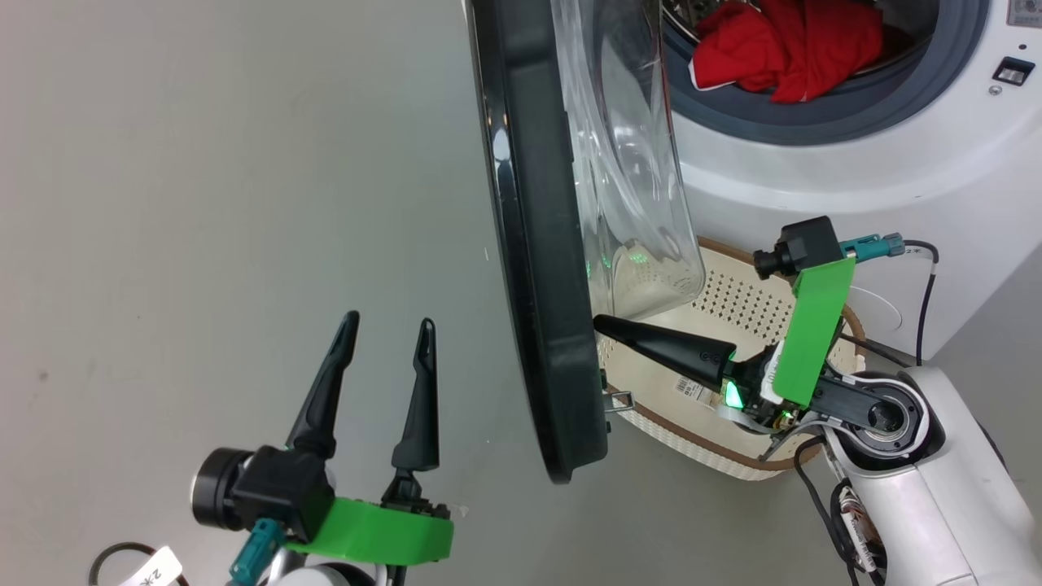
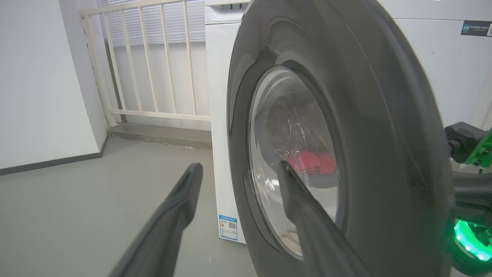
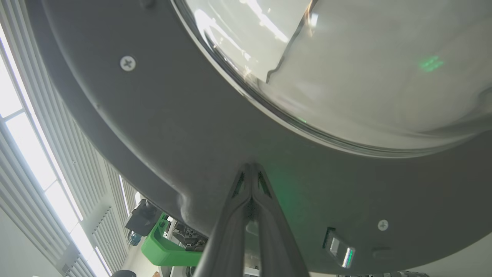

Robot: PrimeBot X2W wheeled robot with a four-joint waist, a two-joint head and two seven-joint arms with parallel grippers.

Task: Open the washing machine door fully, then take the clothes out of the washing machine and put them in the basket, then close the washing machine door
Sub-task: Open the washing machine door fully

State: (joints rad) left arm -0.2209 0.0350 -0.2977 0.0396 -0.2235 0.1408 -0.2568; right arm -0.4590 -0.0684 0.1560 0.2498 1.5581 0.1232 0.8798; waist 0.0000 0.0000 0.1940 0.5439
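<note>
Head view: the door (image 1: 533, 244) stands swung out edge-on, and the right gripper (image 1: 601, 324), jaws together, has its tip against the door's inner face, above the basket (image 1: 737, 305). The left gripper (image 1: 389, 321) hovers outside the door, jaws apart and empty. The clothes (image 1: 781, 45) lie inside the washing machine (image 1: 814, 179).

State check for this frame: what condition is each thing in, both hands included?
washing machine door, swung partway open, edge-on to the head camera.
clothes, heaped inside the washing machine.
basket, on the floor below the opening, visible part holds no clothes.
left hand, open, empty, outside the door.
right hand, shut, tips at the door's inner face.
</note>
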